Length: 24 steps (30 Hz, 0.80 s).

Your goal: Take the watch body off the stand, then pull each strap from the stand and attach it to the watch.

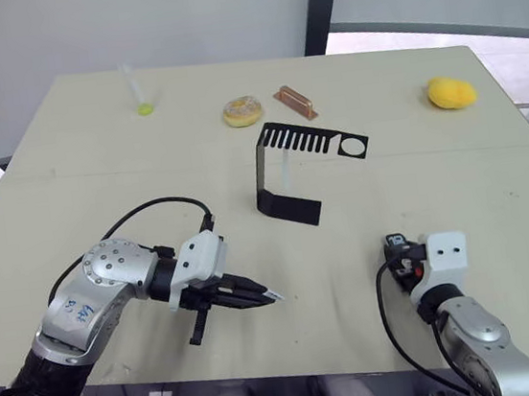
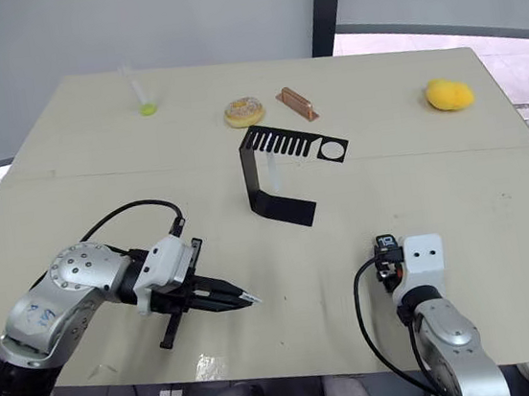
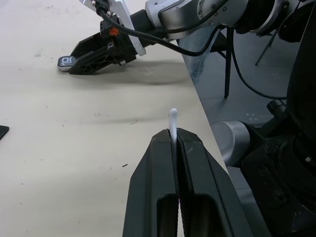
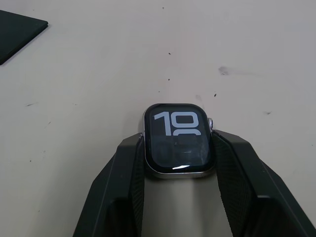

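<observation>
The black stand (image 1: 285, 171) stands upright at mid-table, its slotted top plate pointing right. A pale slim strap (image 1: 285, 168) seems to hang under its comb slots. Near the front edge, my left gripper (image 1: 257, 297) is shut on another white strap, whose tip (image 3: 173, 117) pokes out past the fingertips well above the tabletop. At the front right, my right gripper (image 4: 177, 148) is shut on the watch body (image 4: 177, 143), its screen facing up and showing pale digits. That watch body (image 1: 395, 240) sits low over the table, well to the right of the left gripper.
A doughnut (image 1: 242, 111), a copper-coloured block (image 1: 295, 102) and a clear tube with a yellow-green end (image 1: 139, 93) lie behind the stand. A yellow lump (image 1: 452, 93) lies at the far right. The table's front edge (image 1: 296, 373) runs just below both grippers.
</observation>
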{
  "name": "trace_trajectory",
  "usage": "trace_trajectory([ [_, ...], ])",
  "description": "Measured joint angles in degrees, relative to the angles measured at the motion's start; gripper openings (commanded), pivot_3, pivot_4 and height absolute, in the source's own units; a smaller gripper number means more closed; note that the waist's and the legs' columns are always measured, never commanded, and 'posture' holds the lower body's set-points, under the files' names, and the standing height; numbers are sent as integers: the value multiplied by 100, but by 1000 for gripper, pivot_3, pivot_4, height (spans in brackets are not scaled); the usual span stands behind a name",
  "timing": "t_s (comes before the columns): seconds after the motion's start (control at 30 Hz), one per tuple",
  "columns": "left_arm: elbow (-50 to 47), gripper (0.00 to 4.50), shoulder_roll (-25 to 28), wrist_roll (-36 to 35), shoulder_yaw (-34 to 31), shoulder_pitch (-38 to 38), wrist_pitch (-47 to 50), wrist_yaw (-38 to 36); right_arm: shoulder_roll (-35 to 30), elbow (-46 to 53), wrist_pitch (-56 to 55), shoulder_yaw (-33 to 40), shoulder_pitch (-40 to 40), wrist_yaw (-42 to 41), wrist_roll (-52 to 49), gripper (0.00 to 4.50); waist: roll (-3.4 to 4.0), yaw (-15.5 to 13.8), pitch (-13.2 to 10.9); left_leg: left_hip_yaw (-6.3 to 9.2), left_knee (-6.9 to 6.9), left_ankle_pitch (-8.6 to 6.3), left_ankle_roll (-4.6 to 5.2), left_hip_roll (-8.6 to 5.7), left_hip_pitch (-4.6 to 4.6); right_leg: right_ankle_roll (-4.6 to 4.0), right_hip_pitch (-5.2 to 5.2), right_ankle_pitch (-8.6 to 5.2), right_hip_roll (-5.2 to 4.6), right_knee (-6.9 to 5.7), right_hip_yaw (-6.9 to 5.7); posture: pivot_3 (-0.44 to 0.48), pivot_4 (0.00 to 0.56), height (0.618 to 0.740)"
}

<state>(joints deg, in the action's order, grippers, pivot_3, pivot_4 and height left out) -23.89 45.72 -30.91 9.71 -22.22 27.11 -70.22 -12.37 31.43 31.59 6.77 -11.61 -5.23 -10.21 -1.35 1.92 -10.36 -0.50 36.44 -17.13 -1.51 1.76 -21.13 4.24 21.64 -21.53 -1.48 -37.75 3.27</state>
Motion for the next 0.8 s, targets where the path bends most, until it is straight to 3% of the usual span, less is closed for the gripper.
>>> trace_trajectory([
  [0.17, 272, 0, -184, 112, -68, -13, -402, 33, -676, -74, -203, 82, 6, -543, -52, 1508, 5, -12, -3, -3, 5, 0, 1, -2, -1, 0, 0, 0, 1, 0, 0, 0, 150, 740],
  [0.3, 867, 0, -382, 335, -406, -211, -1094, 140, -1074, 9, -65, 495, 273, -1290, -792, 1508, 7, 7, -4, -3, 10, 1, 3, 3, -1, 0, 1, 0, 7, -4, 0, 0, 150, 740],
  [0.4, 1384, 0, -266, 461, -721, -421, -1461, 83, -1469, 25, 373, 784, 688, -1948, -1728, 1508, 9, 12, -5, -3, 16, 1, 5, 4, -1, 0, 0, 0, 7, -8, -3, 0, 150, 740],
  [0.53, 1875, 0, -237, 739, -733, -613, -1958, -88, -1615, -54, 1536, 958, 1147, -2239, -3301, 1508, 7, -18, -6, 0, 30, -1, 9, 5, -11, 0, 0, 0, 4, -8, -6, 0, 150, 740],
  [0.63, 2127, 0, -366, 994, -667, -1069, -2378, -125, -1594, -325, 2663, 959, 1723, -2073, -4976, 1508, 7, -21, -6, 4, 57, -8, 21, 8, -20, 3, -2, 2, 1, -13, -10, 0, 150, 740],
  [0.8, 2223, 0, -471, 1380, -445, -1466, -2881, -161, -1557, -872, 3514, 791, 2317, -1368, -6837, 1508, 7, -11, -6, 2, 58, -18, 38, 8, -21, 5, -3, 3, 0, -10, -10, 0, 150, 740],
])
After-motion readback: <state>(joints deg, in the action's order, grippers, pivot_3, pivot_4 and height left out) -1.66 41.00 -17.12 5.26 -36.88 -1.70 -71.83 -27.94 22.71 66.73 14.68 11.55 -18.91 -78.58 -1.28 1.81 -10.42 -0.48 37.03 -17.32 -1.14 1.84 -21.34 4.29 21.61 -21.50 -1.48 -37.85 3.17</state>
